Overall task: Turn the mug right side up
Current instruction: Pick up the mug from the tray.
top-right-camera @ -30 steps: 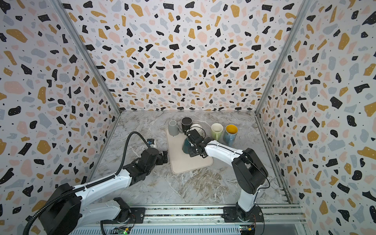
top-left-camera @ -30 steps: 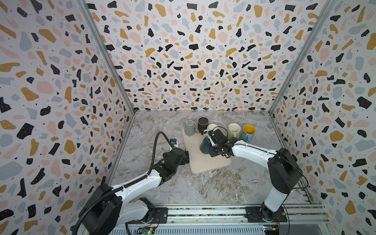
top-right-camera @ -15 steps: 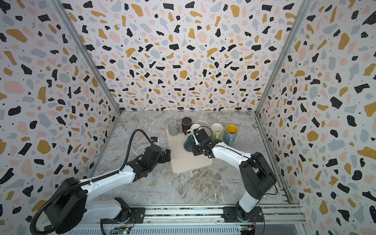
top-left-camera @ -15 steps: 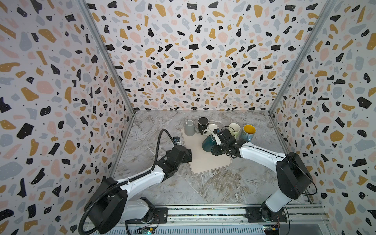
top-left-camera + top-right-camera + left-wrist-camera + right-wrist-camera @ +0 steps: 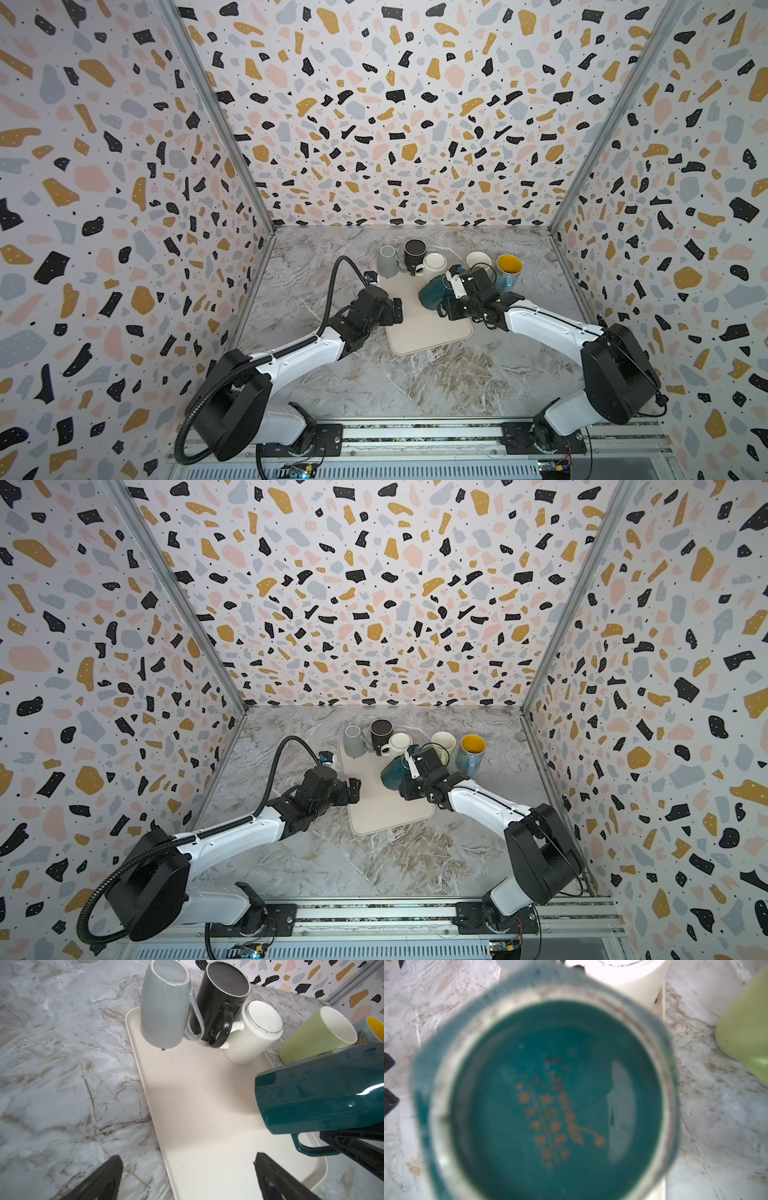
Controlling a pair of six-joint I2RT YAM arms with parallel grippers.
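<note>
Terrazzo-patterned panel walls (image 5: 415,104) box in a grey marble-look surface (image 5: 374,386), where a flat beige rectangular tray (image 5: 197,1105) lies. The teal glazed ceramic mug (image 5: 320,1093) hangs above the tray's right side. It is tipped roughly level, with its mouth toward the left arm and its handle underneath. The right claw (image 5: 332,1141) is pinched narrow, apparently on that handle, though the exact contact is partly hidden. The left claw (image 5: 187,1159) stands wide and empty, straddling the tray's left edge.

The turn looks about half done: the mug is off the tray but not yet upright. Next, the right wrist needs to roll on until the mouth faces up. It should then lower the mug onto a free spot, clear of the upside-down white ceramic mug (image 5: 253,1030) and the upright pale green mug (image 5: 318,1034) close by.

In the right wrist view a round end of the mug, probably its base, carries a gold sprig-like mark (image 5: 556,1118). The mark is blurred, and no lettering can be read.
</note>
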